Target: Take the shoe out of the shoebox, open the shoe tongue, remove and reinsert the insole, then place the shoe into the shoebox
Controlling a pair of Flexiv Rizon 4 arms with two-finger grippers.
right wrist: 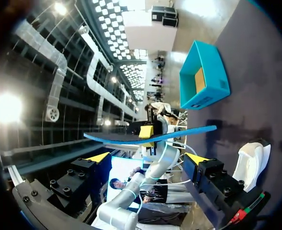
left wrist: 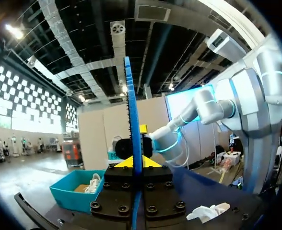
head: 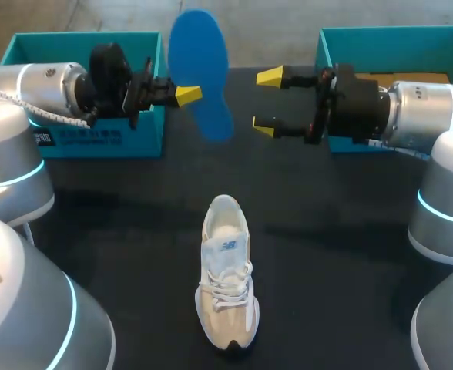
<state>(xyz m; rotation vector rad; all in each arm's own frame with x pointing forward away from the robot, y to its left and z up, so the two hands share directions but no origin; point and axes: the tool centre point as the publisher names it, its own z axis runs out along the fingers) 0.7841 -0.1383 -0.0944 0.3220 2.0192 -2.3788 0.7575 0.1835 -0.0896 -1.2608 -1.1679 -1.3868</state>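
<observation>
Jaws of the left gripper (head: pixel 189 95) are pinching the blue insole (head: pixel 200 71) from two sides, holding it up above the far middle of the dark table (head: pixel 334 239). In the left wrist view the insole (left wrist: pixel 131 115) stands edge-on, rising straight out from between that gripper's (left wrist: pixel 134 164) yellow tips.

Jaws of the right gripper (head: pixel 266 102) are spread wide, just right of the insole and not touching it. From the right wrist view, the right gripper (right wrist: pixel 148 158) has the insole (right wrist: pixel 179 133) lying flat across ahead of its gap, with the left gripper's yellow tip clamped on it.

A white and beige shoe (head: pixel 226 270) rests upright on the table near the middle, well apart from both grippers, its laces tied and its toe toward the near edge. It also shows beside the right gripper's finger (right wrist: pixel 249 160).

At the far left stands the left shoebox (head: pixel 95 143), teal, behind the left arm. The right shoebox (head: pixel 380 38) is at the far right; in the left wrist view it (left wrist: pixel 69 195) seems to hold something pale, too small to make out.
</observation>
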